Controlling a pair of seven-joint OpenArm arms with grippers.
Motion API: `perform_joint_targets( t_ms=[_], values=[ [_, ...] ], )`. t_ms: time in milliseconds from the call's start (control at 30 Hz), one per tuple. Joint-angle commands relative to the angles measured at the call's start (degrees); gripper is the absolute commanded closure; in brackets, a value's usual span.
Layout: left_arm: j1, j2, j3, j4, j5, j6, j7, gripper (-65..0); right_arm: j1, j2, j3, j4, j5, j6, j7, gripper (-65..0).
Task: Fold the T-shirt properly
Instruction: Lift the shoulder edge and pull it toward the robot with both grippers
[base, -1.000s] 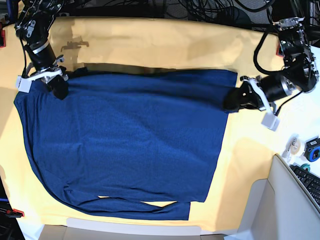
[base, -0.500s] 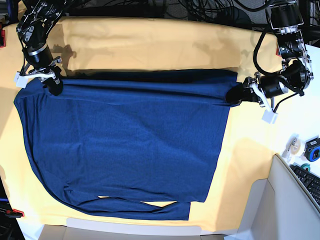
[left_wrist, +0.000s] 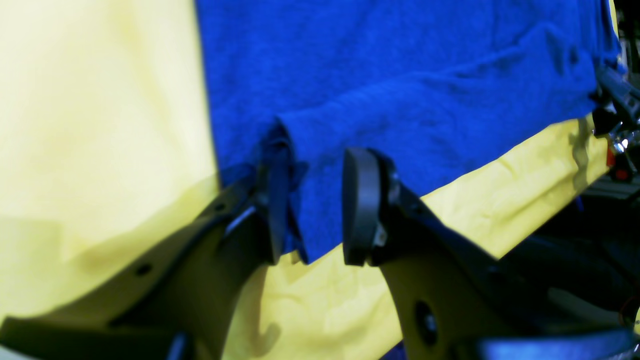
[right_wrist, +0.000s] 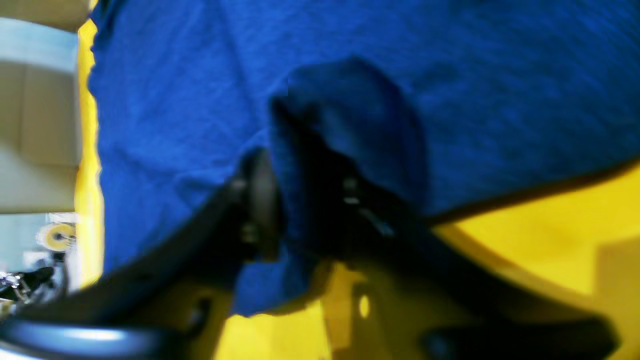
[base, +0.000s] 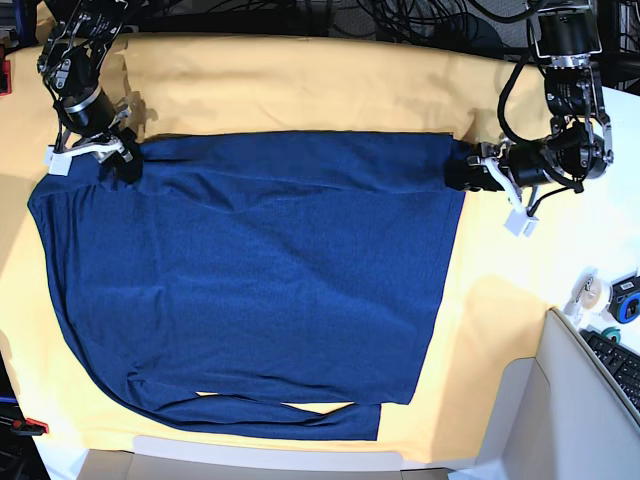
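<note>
The dark navy T-shirt lies spread flat on the pale yellow cloth, with one long sleeve folded along its near edge. My left gripper is at the shirt's far right corner. In the left wrist view its jaws stand apart, and the shirt corner hangs loose between them against one pad. My right gripper is at the far left corner. The blurred right wrist view shows its jaws apart, with a fold of shirt fabric draped between and over them.
A keyboard, a tape roll and a small blue object sit on the white surface at the right. Dark cables run along the far edge. A red clamp holds the cloth's near left corner.
Both grippers carried the shirt's far edge further back, which flattened the fold there. Both sets of jaws, shut on the fabric before, have now parted.
</note>
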Motion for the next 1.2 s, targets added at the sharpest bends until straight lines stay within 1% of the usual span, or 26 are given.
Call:
perform_joint_targets(
  t_ms=[0,67,133,200,300,400,433,467,533,567,600,733,833,1000,1033,1100,1167],
  values=[
    [-0.68,-1.04,-0.15,0.84,-0.93,-0.17,-0.33,-18.5,0.16,0.61,-0.09,0.94,-0.43,0.21,0.15,-26.3],
    [-0.68,-1.04,-0.06,0.84,-0.93,-0.17,-0.24,-18.5,0.16,0.61,-0.09,1.12,-0.17,0.21,0.15,-34.1],
    [-0.68,-1.04,-0.24,0.84,-0.93,-0.17,-0.24,-18.5,0.25,0.70,0.09,1.12,-0.17,0.21,0.15,-39.0],
    [-0.68,-1.13,-0.41,0.84,-0.93,-0.17,-0.24,-18.5,0.51,1.22,0.18,1.38,-0.17,0.21,0.15,-40.2],
    [-0.68,-1.13,-0.41,0.84,-0.93,-0.17,-0.24,-18.5,0.34,3.16,0.18,4.20,-0.17,0.21,0.15,-40.3],
    [-0.60,-1.13,-0.41,0.84,-0.93,-0.17,-0.24,-18.5,0.25,3.42,0.18,7.80,-0.43,0.04,0.15,-40.3],
    [-0.51,-1.13,-0.41,0.84,-0.93,-0.17,-0.24,-18.5,0.16,3.42,0.18,8.86,-0.43,-0.93,0.15,-40.3],
    [-0.51,-1.13,-0.41,0.84,-0.93,-0.17,-0.24,-18.5,-0.10,3.42,0.26,9.91,-0.43,-2.69,0.15,-40.3],
    [-0.51,-1.13,-0.41,0.84,-0.93,-0.17,-0.24,-18.5,-0.63,3.95,0.26,12.55,-0.43,-7.96,0.15,-40.3],
    [-0.51,-1.13,-0.41,0.84,-0.93,-0.17,-0.24,-18.5,-0.72,4.12,0.09,13.43,-0.43,-9.81,0.15,-40.3],
    [-0.51,-1.13,-0.33,0.84,-0.93,-0.17,-0.24,-18.5,-1.07,4.12,0.09,13.96,-0.43,-11.04,0.15,-40.3],
    [-0.42,-1.13,-0.24,0.84,-0.93,-0.17,-0.24,-18.5,-1.42,4.30,0.79,14.31,-0.43,-14.29,0.24,-40.2],
    [-0.42,-1.13,-0.24,0.84,-0.93,-0.17,-0.24,-18.5,-2.04,4.04,4.31,14.13,-0.52,-17.28,0.15,-40.2],
    [-0.33,-1.13,-0.15,0.84,-0.93,-0.17,-0.24,-18.5,-2.21,3.68,9.32,14.13,-0.43,-18.86,0.15,-40.2],
    [-0.33,-1.13,-0.15,0.84,-0.93,-0.17,-0.24,-18.5,-2.30,3.16,10.37,14.04,-0.43,-18.86,0.15,-40.2],
    [-0.33,-1.13,-0.15,0.84,-0.93,-0.17,-0.24,-18.5,-2.39,0.78,12.75,13.52,-0.25,-18.86,0.33,-40.2],
    [-0.33,-1.13,-0.15,0.84,-0.93,-0.17,-0.24,-18.5,-2.21,-0.89,14.42,12.29,-0.25,-18.86,0.24,-40.2]
  ],
)
